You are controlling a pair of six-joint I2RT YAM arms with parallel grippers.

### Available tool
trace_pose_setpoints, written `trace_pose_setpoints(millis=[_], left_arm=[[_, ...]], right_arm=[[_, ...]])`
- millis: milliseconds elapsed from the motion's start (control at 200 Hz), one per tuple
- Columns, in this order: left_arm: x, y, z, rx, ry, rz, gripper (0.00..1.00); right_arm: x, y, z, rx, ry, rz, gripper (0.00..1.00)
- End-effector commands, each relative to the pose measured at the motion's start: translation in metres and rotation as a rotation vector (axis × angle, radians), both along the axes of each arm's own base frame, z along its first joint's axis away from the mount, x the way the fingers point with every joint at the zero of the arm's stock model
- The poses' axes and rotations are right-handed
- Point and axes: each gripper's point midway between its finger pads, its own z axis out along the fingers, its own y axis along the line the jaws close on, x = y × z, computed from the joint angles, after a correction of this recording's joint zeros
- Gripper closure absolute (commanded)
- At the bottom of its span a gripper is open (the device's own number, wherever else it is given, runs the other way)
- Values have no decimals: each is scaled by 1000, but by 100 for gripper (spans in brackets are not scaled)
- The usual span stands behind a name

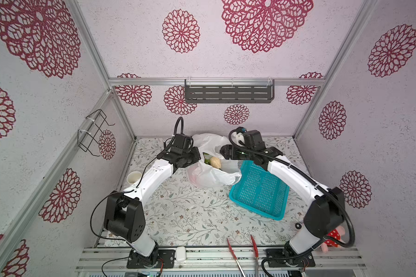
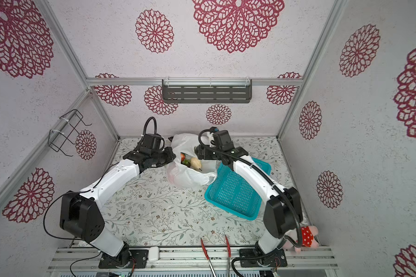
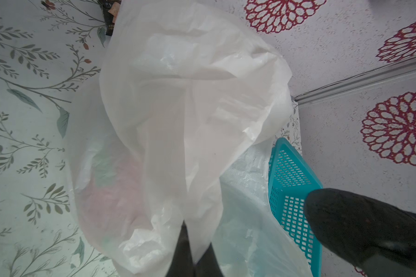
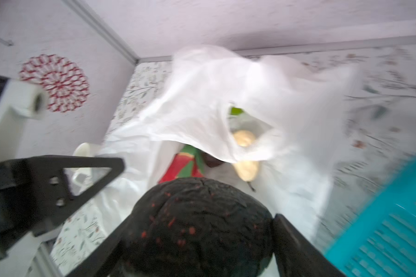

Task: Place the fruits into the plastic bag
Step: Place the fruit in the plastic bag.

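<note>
In both top views, taking the back wall as twelve o'clock, the plastic bag (image 1: 209,178) lay crumpled on the table (image 1: 190,215) just past centre, toward twelve. Its mouth gaped upward. The left gripper (image 1: 197,155) sat at the mouth's nine o'clock rim and the right gripper (image 1: 222,152) at its two o'clock rim. A pale pear (image 1: 216,162) showed inside, and in a top view a strawberry (image 2: 182,156) lay beside it. The teal basket (image 1: 257,189) pressed against the bag's four o'clock edge and crowded that side, with the right arm crossing over its far corner. A cup (image 1: 133,178) stood at nine by the wall. From five round to eight o'clock the table lay open as far as the near rail, where tongs (image 1: 235,256) rested at six.

In the left wrist view, the left gripper's jaws were together, pinching a fold of the bag's film. The avocado (image 3: 360,227) hung past the film, in front of the basket.

The right wrist view was blurred. The right gripper's jaws stood wide, clamped on either side of the avocado above the open mouth. Beneath it lay the red-and-green dragon fruit (image 4: 185,165) and the pear, with a handle loop drooping across them.
</note>
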Motion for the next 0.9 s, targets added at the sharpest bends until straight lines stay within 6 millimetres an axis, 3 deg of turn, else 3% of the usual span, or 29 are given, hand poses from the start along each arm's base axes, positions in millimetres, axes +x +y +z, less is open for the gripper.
trace_pose_setpoints(millis=[0,130,245,400,420,435,460,700,896], left_arm=[[-5,9,19,14,-49,34,100],[-7,20,26,48,-71,70,100],[-9,29,31,76,-82,104,100],[-11,48,36,117,-91,169,100],[-11,50,36,119,-91,178,100],[-11,53,36,119,-90,186,100],[-12,55,35,122,-88,195,100],[-10,63,30,105,-73,216,100],[-6,62,23,108,-60,217,100]], right_arm=[[-26,49,-30,31,139,221,55],[-16,79,-54,78,229,250,54],[1,100,-54,131,246,271,44],[-3,124,-27,287,235,371,21],[-4,124,-25,299,230,380,16],[-6,124,-22,308,226,387,7],[-8,123,-18,319,212,397,1],[-22,95,3,252,96,378,1],[-29,51,24,149,-24,298,1]])
